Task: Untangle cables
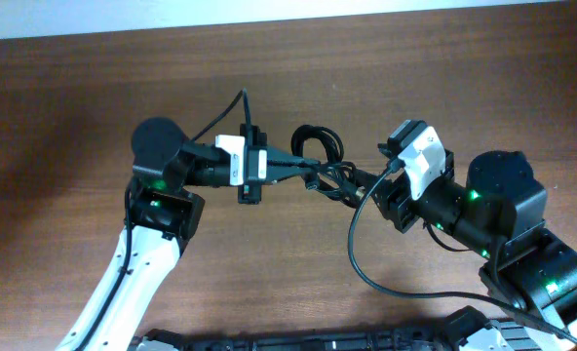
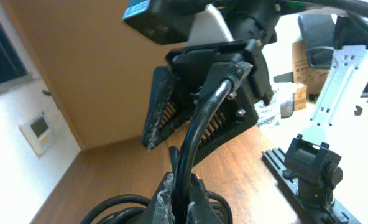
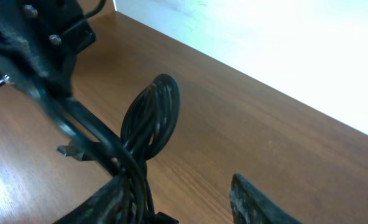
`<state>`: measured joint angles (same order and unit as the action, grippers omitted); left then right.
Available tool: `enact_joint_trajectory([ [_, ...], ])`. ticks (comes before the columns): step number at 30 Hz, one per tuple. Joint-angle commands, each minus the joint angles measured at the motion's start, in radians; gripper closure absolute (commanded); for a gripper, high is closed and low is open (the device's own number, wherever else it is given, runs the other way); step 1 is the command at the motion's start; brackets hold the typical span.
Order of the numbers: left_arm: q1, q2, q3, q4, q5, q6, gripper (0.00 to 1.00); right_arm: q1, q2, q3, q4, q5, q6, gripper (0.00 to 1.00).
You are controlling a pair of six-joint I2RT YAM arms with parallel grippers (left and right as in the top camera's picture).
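Observation:
The cables (image 1: pixel 318 146) are thin black cords bunched in loops at the middle of the wooden table (image 1: pixel 94 88), hanging between the two grippers. My left gripper (image 1: pixel 306 173) reaches in from the left and is shut on one black cord (image 2: pixel 193 134), pinched between its fingertips (image 2: pixel 165 196). My right gripper (image 1: pixel 345 185) comes in from the right with its jaws apart. In the right wrist view the bundle (image 3: pixel 151 118) lies against its left finger (image 3: pixel 106 202), and the right finger (image 3: pixel 258 202) stands clear of it. A small plug end (image 3: pixel 69 150) sticks out of the cords.
The right arm's own thick black wire (image 1: pixel 362 258) loops over the table in front of it. A black rail (image 1: pixel 318 341) runs along the near edge. In the left wrist view a cardboard box (image 2: pixel 303 59) and a black clamp mount (image 2: pixel 311 168) stand off the table's end.

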<state>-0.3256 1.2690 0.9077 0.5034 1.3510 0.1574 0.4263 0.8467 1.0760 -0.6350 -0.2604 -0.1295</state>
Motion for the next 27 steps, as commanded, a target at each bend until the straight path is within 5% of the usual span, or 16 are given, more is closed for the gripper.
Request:
enact_joint_trajectory([
  [1,-0.042,-0.008,0.015,0.063,0.085,0.010,1.00,0.005,-0.002,0.001,0.007,0.006,0.008,0.44],
  [9,-0.120,-0.008,0.015,0.156,0.037,0.004,1.00,0.005,0.001,0.001,-0.024,0.033,0.008,0.35],
  [18,-0.120,-0.007,0.015,0.192,-0.406,-0.438,1.00,0.005,0.043,0.001,-0.047,0.008,-0.001,0.28],
  [27,-0.119,-0.007,0.015,0.129,-0.426,-0.429,1.00,0.005,0.042,0.001,0.035,-0.097,-0.018,0.28],
])
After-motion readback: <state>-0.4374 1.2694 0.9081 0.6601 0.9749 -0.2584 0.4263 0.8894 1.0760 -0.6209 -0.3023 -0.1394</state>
